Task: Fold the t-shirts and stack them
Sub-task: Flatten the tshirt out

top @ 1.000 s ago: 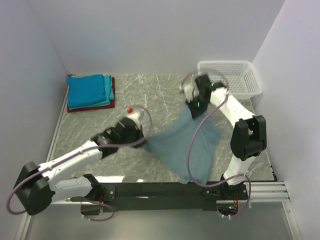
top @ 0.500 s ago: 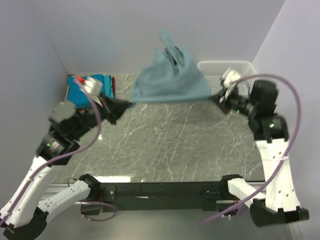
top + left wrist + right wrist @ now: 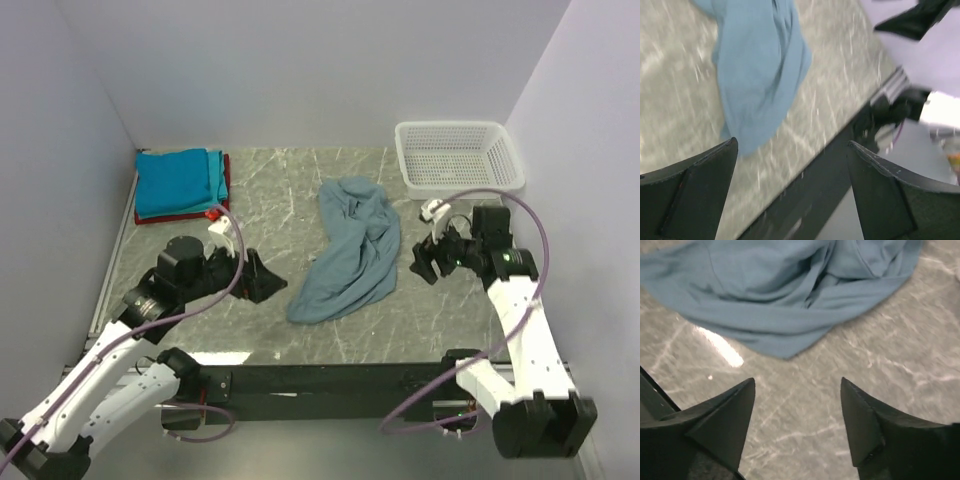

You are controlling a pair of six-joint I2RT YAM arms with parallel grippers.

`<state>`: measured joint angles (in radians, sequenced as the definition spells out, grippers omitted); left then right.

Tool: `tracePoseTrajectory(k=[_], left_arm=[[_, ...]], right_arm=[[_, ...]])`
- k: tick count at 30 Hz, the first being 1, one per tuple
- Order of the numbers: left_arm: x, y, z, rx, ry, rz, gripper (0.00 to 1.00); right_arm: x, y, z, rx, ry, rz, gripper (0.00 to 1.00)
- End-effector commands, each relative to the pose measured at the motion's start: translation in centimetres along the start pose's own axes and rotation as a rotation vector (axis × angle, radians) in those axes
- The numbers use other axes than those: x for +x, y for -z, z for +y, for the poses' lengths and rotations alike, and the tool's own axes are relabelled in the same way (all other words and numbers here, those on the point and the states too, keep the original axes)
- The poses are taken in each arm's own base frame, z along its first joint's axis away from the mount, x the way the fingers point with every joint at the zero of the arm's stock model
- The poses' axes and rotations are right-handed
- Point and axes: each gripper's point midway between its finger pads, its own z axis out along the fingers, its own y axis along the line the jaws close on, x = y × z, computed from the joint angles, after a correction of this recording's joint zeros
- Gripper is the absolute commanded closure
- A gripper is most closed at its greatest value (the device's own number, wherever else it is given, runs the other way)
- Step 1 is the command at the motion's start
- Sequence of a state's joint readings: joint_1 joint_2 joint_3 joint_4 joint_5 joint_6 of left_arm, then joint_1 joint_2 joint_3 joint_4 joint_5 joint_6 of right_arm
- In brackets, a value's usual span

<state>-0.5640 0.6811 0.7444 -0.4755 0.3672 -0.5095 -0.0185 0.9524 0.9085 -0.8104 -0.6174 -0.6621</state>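
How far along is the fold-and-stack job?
Done: three folded tees, bright blue on teal on red, sit as a stack in the far left corner. In hand: nothing. The left fingers and right fingers are open and empty on either side of the grey-blue tee. Left: that tee lies crumpled in the middle, so it needs spreading, folding and adding to the stack.

The right pincer (image 3: pixel 796 382) stood spread wide over the marbled desk (image 3: pixel 890 345). A crumpled grey-blue t-shirt (image 3: pixel 765 285) lay just beyond it.
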Motion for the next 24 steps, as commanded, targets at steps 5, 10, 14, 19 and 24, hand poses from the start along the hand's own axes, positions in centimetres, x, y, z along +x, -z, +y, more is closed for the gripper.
tracePoseTrajectory(k=[5,10,14,19,24], left_arm=[[-2.2,-8.1,2.9,-0.061,0.131,0.003,0.13],[-5.5,-16.4,3.5,-0.002,0.059,0.080,0.17],[-6.4,-22.0,5.0,-0.012,0.017,0.158,0.16],[-4.5,-27.6,8.0,-0.044,0.052,0.282,0.13],[-2.9,-29.1,7.9,-0.016,0.047,0.327,0.17]], right_arm=[[-3.7,-6.9,-4.1,-0.044,-0.131,0.058,0.32],[-5.1,-12.2,-8.1,0.041,-0.239,0.128,0.32],[-7.0,-15.1,-10.8,0.040,-0.248,0.142,0.32],[-4.9,-18.7,-10.4,-0.042,-0.251,0.264,0.33],[-4.1,-20.3,-9.3,-0.071,-0.203,0.312,0.33]])
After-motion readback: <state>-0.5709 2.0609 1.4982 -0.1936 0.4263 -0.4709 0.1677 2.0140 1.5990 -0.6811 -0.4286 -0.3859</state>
